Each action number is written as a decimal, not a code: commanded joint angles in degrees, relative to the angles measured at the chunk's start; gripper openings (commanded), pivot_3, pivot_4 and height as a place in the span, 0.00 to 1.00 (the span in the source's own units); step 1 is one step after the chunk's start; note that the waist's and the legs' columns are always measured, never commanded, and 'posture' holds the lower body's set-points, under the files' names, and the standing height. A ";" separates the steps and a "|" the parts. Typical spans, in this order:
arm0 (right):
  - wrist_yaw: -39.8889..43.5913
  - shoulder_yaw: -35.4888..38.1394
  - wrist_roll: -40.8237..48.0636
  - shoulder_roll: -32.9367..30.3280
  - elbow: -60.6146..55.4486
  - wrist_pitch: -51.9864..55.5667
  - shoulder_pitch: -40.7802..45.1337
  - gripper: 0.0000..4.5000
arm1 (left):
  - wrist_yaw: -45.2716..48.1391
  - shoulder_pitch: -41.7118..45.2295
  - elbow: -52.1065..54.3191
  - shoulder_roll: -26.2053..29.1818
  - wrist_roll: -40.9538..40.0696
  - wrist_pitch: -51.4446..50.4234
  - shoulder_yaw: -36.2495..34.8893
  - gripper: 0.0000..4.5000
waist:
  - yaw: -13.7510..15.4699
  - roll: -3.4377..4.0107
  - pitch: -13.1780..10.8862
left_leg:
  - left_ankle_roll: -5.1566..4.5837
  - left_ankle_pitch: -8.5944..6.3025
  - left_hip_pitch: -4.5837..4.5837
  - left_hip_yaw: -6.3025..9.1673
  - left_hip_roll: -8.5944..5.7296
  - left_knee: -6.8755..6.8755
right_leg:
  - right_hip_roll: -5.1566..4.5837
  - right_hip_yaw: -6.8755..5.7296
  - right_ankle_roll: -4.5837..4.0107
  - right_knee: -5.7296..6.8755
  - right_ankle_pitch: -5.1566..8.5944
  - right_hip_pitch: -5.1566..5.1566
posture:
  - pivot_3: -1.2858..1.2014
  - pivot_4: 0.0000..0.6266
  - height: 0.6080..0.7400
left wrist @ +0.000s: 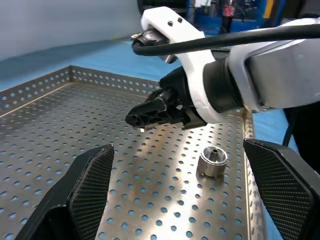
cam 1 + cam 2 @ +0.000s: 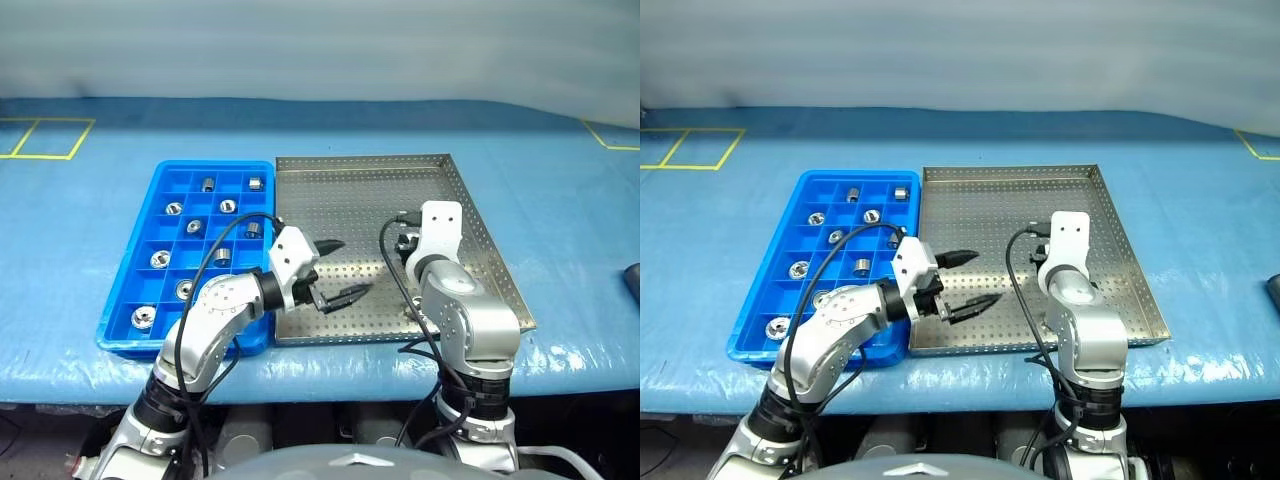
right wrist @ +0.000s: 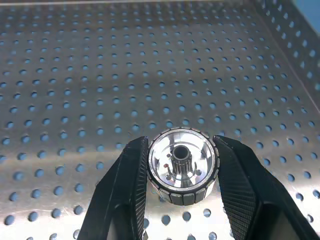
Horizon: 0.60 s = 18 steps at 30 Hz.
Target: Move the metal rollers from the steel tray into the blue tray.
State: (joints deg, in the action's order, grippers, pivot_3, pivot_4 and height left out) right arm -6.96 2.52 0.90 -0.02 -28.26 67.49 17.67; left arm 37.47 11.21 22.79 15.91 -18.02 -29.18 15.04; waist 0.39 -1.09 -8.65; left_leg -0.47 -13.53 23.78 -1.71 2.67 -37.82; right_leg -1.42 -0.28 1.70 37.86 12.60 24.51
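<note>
My right hand (image 3: 182, 192) grips one metal roller (image 3: 182, 172) above the steel tray (image 2: 470, 215). My left hand (image 2: 338, 270) hangs open nearby; another roller (image 1: 213, 161) stands on the tray, others in the blue tray (image 2: 155, 195).

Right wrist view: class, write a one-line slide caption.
Right gripper fingers clamp a metal roller above the steel tray.

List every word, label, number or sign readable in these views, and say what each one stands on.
None can be read: no text shows on the bright blue plastic compartment tray, the perforated silver steel tray, the shiny metal rollers or the blue table cover.
Yellow tape lines form outlines, not characters.
</note>
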 commanded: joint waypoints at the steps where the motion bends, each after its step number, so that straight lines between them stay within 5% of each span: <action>1: 4.69 -4.33 1.61 -2.20 -2.69 -4.02 2.97 0.37 | -4.96 -1.77 4.25 -1.05 0.58 3.79 -4.83 1.00 | 0.36 0.02 -0.01 | 0.00 0.00 0.00 0.00 0.00 0.02 | 0.00 0.00 0.01 -0.01 -0.01 0.01 | 0.60 0.24 1.00; 18: 21.43 -19.45 6.53 -4.85 4.86 -13.04 11.49 0.37 | -10.73 -19.35 20.11 6.41 -3.06 2.26 -18.79 1.00 | 7.83 0.05 -0.10 | 0.01 0.00 0.07 0.17 -0.01 0.23 | -0.06 -0.29 -0.13 -0.16 0.09 0.02 | 0.70 0.24 1.00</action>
State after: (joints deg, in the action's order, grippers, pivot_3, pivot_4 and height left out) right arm 13.39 -16.49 6.57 -5.04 -21.77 56.12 27.97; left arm 26.67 -7.68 39.29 21.75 -19.40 -26.83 -2.28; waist 8.21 -1.04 -8.75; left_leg -0.46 -13.53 23.86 -1.50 2.66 -37.59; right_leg -1.48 -0.62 1.36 37.71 12.82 24.53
